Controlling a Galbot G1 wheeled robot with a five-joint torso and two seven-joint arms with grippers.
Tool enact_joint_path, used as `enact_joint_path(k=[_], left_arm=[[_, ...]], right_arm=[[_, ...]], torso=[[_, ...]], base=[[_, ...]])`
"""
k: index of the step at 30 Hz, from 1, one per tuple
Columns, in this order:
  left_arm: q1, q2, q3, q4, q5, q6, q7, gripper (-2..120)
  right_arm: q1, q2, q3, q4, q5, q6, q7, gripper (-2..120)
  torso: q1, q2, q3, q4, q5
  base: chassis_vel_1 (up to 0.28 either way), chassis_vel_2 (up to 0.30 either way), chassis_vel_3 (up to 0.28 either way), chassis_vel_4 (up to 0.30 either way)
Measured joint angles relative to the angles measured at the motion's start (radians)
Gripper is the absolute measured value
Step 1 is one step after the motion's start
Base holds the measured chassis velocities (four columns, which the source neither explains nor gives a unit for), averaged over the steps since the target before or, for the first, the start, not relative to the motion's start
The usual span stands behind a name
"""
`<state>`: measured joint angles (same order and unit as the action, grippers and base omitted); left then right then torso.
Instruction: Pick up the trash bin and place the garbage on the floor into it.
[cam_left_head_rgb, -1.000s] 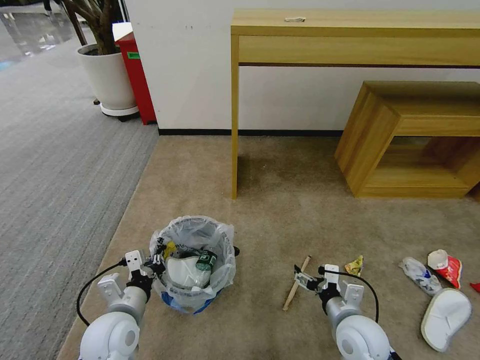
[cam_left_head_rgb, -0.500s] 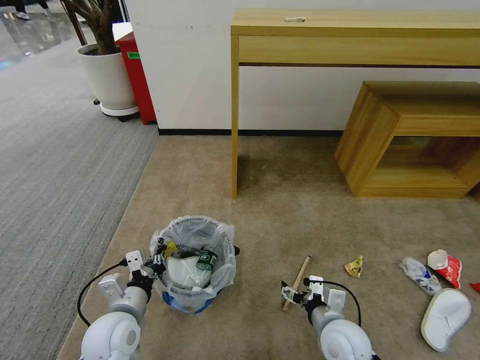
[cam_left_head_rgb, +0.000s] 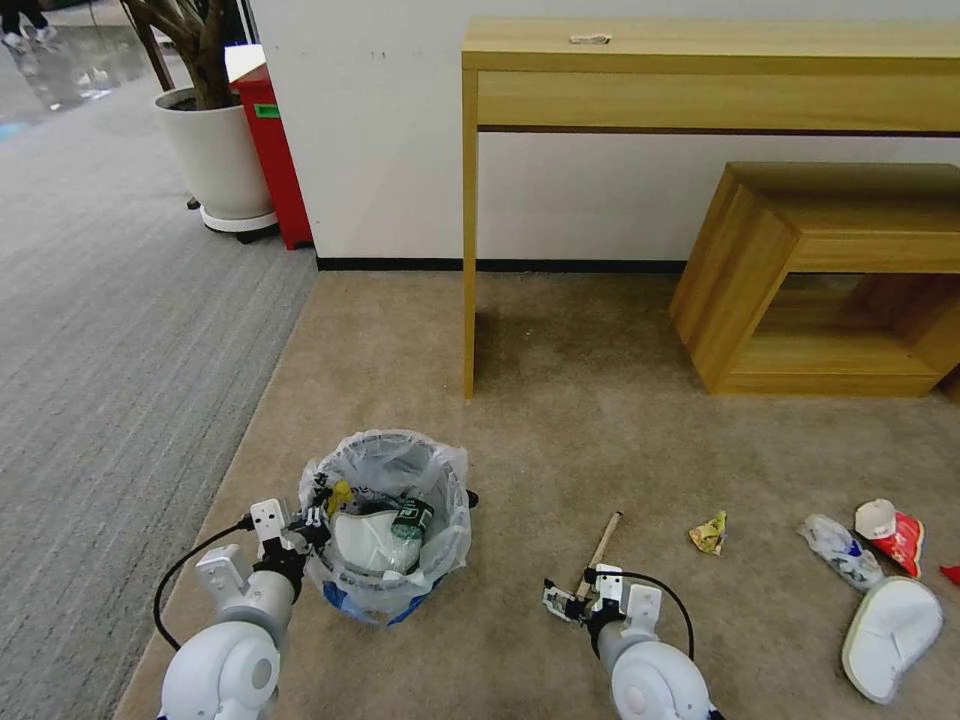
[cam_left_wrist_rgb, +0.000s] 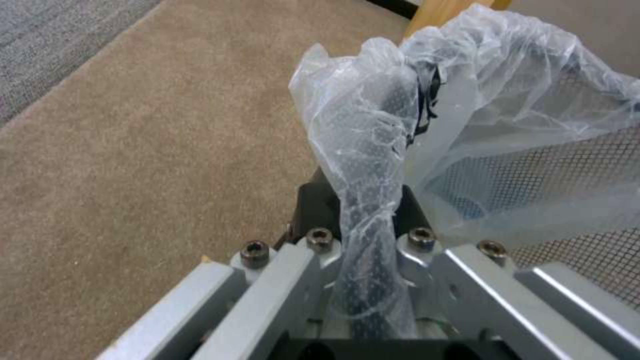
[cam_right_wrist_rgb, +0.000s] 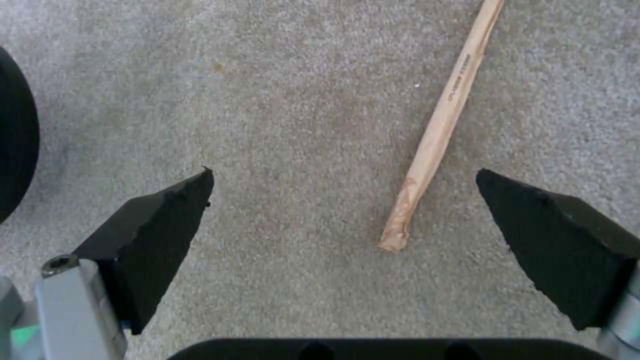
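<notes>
Right gripper (cam_left_head_rgb: 562, 603) is being held wide open over the wooden stick (cam_left_head_rgb: 598, 554), left gripper (cam_left_head_rgb: 312, 524) is clamped on the trash bin (cam_left_head_rgb: 388, 520) rim, and the slipper (cam_left_head_rgb: 890, 635), bottle (cam_left_head_rgb: 838, 547) and wrappers (cam_left_head_rgb: 709, 532) are still waiting on the carpet

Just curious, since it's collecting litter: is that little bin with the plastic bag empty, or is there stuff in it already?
Partly full. The trash bin stands upright on the carpet and holds a white slipper and a green-labelled bottle.
</notes>
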<state>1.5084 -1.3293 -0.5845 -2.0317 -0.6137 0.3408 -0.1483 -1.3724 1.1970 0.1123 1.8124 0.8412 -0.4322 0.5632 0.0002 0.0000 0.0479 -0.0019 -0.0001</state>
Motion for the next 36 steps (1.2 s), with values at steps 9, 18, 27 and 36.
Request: enact_joint_path(k=[9, 18, 27, 36], left_arm=[[0.0, 0.002, 0.0, -0.004, -0.002, 0.0, 0.0, 3], [0.002, -0.001, -0.003, -0.007, -0.005, -0.002, 0.0, 3], [0.003, 0.002, -0.003, -0.007, -0.007, -0.005, 0.0, 3], [0.006, 0.012, -0.005, -0.011, -0.013, -0.006, 0.001, 3]], right_arm=[[0.024, 0.033, 0.006, -0.062, -0.014, 0.002, -0.008, 100], [0.036, 0.066, 0.023, -0.104, -0.038, 0.011, -0.024, 100], [0.048, 0.09, 0.041, -0.154, -0.07, 0.018, -0.041, 100], [0.063, 0.107, 0.049, -0.205, -0.091, 0.024, -0.052, 100]], torso=[[0.0, 0.0, 0.0, 0.0, 0.0], [0.0, 0.0, 0.0, 0.0, 0.0001], [0.0, 0.0, 0.0, 0.0, 0.0001], [0.0, 0.0, 0.0, 0.0, 0.0]], base=[[0.0, 0.0, 0.0, 0.0], [0.0, 0.0, 0.0, 0.0], [0.0, 0.0, 0.0, 0.0], [0.0, 0.0, 0.0, 0.0]])
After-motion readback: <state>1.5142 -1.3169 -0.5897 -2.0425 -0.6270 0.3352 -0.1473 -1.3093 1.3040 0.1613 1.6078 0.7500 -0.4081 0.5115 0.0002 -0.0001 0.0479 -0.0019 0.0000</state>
